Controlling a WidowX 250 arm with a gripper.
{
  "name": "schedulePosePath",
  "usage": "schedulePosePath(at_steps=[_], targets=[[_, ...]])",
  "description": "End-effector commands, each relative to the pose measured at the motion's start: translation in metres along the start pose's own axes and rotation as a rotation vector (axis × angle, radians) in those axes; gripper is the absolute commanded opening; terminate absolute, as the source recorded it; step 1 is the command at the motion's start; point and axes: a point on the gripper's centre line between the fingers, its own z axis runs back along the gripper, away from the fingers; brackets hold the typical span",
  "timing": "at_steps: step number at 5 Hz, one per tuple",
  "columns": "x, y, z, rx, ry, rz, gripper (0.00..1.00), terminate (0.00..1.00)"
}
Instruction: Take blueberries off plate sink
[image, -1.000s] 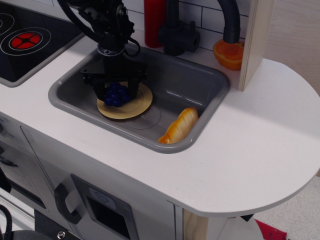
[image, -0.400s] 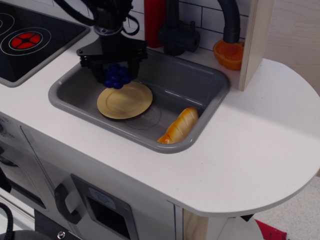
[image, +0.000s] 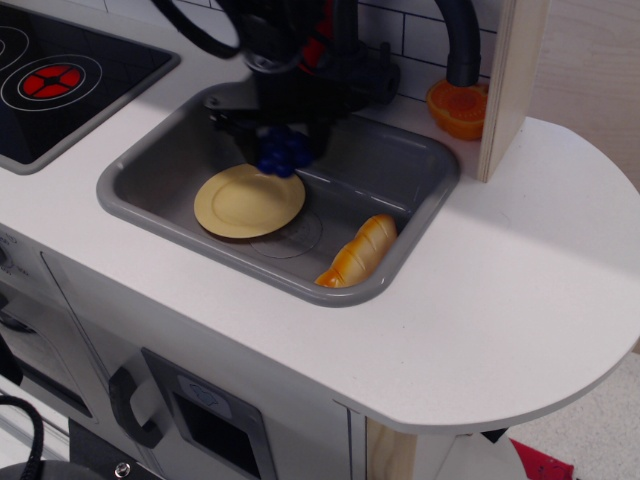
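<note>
My black gripper (image: 284, 150) is shut on the blueberries (image: 284, 153), a small dark-blue clump, and holds them in the air above the sink (image: 420, 170). They hang just past the far right rim of the tan-yellow plate (image: 248, 201), which lies bare on the sink floor at the left. The gripper's body hides the top of the clump and part of the sink's back wall.
A striped orange-yellow bread loaf (image: 360, 252) lies in the sink's front right corner. A black faucet (image: 355, 60) and a red bottle (image: 318, 40) stand behind the sink. An orange half (image: 455, 108) sits at the back right. The black stovetop (image: 60, 75) is at the left.
The gripper lifted the blueberries off the plate, then carried them to the right. The plate stayed in place and is now bare.
</note>
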Motion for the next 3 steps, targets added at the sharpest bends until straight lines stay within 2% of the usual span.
schedulePosePath(at_steps=[1, 3], targets=[[-0.002, -0.021, 0.000, -0.007, -0.007, -0.006, 0.00, 0.00], [-0.011, -0.025, -0.012, 0.016, -0.013, -0.005, 0.00, 0.00]])
